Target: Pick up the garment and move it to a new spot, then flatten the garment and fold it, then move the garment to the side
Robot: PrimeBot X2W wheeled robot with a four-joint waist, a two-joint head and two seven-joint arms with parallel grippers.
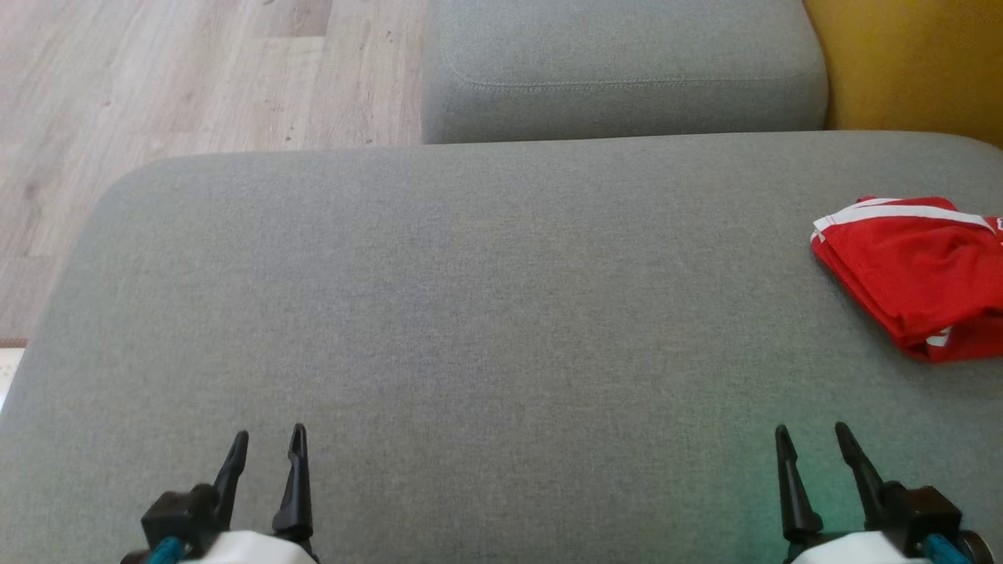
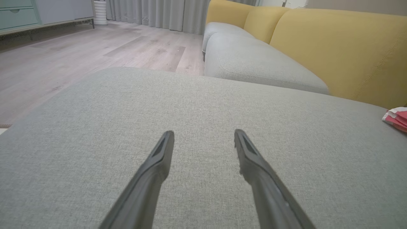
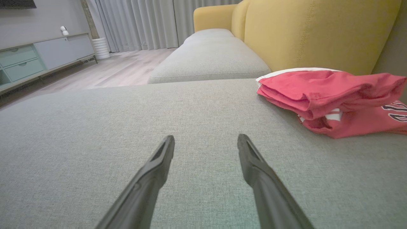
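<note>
The garment [image 1: 917,270] is red with white trim, folded into a compact bundle at the right edge of the grey cushion [image 1: 486,298]. In the right wrist view the garment [image 3: 330,95] lies ahead and to the right of the fingers, dark lettering showing on its lower layer. A corner of the garment [image 2: 397,118] peeks in at the far right of the left wrist view. My left gripper [image 1: 269,442] hovers open near the cushion's front left, nothing between its fingers. My right gripper [image 1: 812,439] stands open at the front right, well short of the garment.
A second grey seat cushion [image 1: 619,70] lies beyond the near one, with a yellow sofa back [image 3: 314,31] along the right. Wooden floor [image 1: 196,78] stretches to the left past the cushion's edge. A low cabinet [image 3: 41,57] and curtains [image 3: 136,25] stand far off.
</note>
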